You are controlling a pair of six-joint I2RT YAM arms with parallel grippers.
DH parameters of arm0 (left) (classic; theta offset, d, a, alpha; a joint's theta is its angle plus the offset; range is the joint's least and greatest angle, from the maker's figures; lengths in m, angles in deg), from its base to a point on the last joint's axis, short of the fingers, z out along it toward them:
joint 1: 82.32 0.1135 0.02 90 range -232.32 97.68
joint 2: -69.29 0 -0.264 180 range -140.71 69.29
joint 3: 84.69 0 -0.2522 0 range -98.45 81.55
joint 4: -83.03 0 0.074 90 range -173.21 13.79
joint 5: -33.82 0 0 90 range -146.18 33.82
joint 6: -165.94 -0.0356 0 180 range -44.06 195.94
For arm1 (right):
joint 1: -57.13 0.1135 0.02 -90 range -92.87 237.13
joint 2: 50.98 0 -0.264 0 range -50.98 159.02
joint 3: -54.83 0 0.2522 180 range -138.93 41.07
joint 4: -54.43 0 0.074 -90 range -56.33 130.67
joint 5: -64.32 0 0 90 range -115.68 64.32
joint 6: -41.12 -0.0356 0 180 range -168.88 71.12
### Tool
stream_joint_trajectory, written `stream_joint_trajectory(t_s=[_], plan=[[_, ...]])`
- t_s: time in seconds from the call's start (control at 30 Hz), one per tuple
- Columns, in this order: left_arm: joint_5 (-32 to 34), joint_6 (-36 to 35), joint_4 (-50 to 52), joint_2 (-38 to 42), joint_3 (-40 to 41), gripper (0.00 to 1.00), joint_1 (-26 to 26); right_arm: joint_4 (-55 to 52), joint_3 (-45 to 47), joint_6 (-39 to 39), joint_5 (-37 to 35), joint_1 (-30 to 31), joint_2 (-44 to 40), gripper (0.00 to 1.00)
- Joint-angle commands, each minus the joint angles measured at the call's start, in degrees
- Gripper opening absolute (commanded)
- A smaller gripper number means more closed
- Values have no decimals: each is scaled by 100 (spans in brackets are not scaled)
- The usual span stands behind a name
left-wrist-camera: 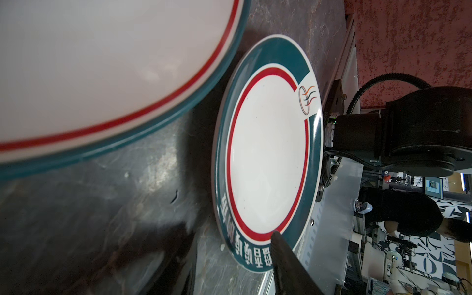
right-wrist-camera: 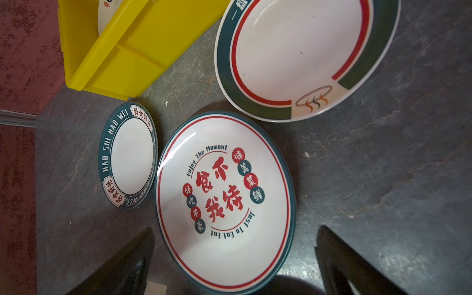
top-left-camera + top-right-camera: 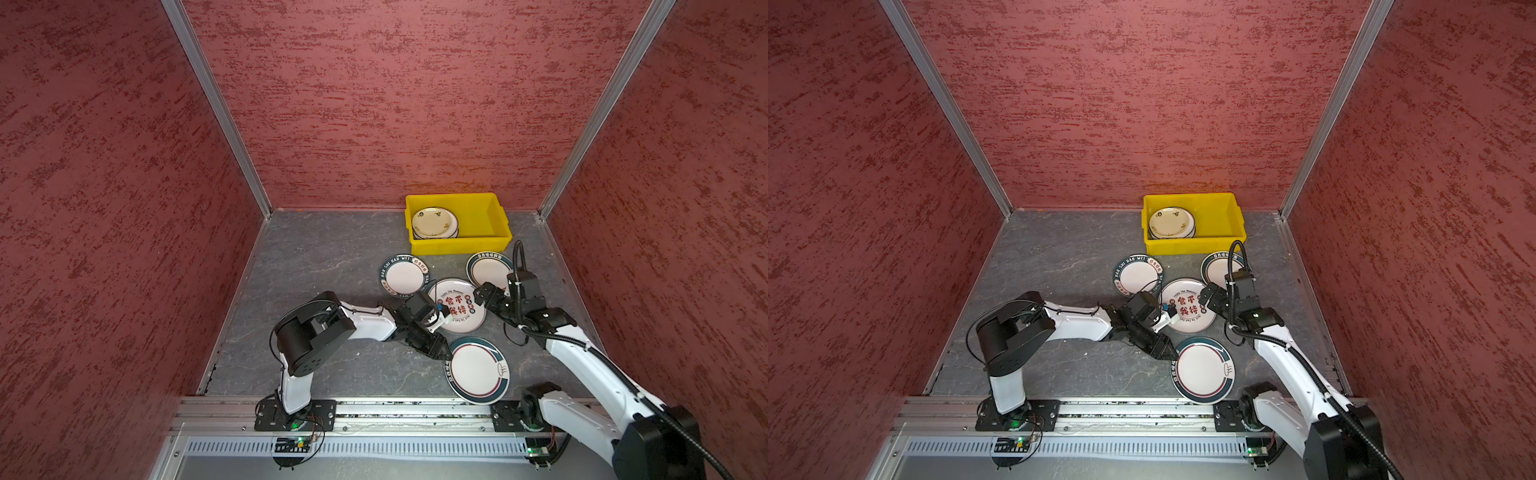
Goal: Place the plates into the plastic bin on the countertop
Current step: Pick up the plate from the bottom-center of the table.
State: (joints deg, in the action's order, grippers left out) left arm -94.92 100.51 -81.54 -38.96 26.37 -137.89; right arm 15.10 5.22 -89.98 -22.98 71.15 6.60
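The yellow plastic bin (image 3: pixel 482 245) (image 3: pixel 1204 246) (image 2: pixel 115 63) stands at the back of the countertop (image 3: pixel 316 266) with a cream plates stack (image 3: pixel 435 223) inside. Several plates lie before it: a "HAO SHI HAO WEI" plate (image 3: pixel 404 276), a red-character plate (image 3: pixel 457 305) (image 2: pixel 224 194), a far teal-rimmed plate (image 3: pixel 488 270) (image 2: pixel 301 51) and a near teal-rimmed plate (image 3: pixel 478 370) (image 1: pixel 268 158). My left gripper (image 3: pixel 448 355) (image 1: pixel 232 235) straddles the near plate's rim, one finger (image 1: pixel 278 245) over it, jaws apart. My right gripper (image 3: pixel 482 295) (image 2: pixel 235 255) hangs open over the red-character plate's edge.
Red textured walls close in three sides. An aluminium rail (image 3: pixel 374 409) with both arm bases runs along the front edge; the near plate overhangs it slightly. The right arm's base (image 1: pixel 408 127) stands just to the right of that plate. Bare countertop lies to the left.
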Motion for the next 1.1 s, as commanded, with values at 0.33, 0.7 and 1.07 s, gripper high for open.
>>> stream_joint_trajectory(t_s=[0.33, 0.7, 1.07], plan=[[134, -137, 528, -332, -402, 38, -96, -45, -96, 101, -182, -66, -116, 99], [315, -173, 821, -421, -597, 34, -158, -28, -106, 153, -173, -96, -87, 99], [342, -190, 1015, -584, -803, 27, -190, 15, -113, 146, -118, -110, -37, 99]])
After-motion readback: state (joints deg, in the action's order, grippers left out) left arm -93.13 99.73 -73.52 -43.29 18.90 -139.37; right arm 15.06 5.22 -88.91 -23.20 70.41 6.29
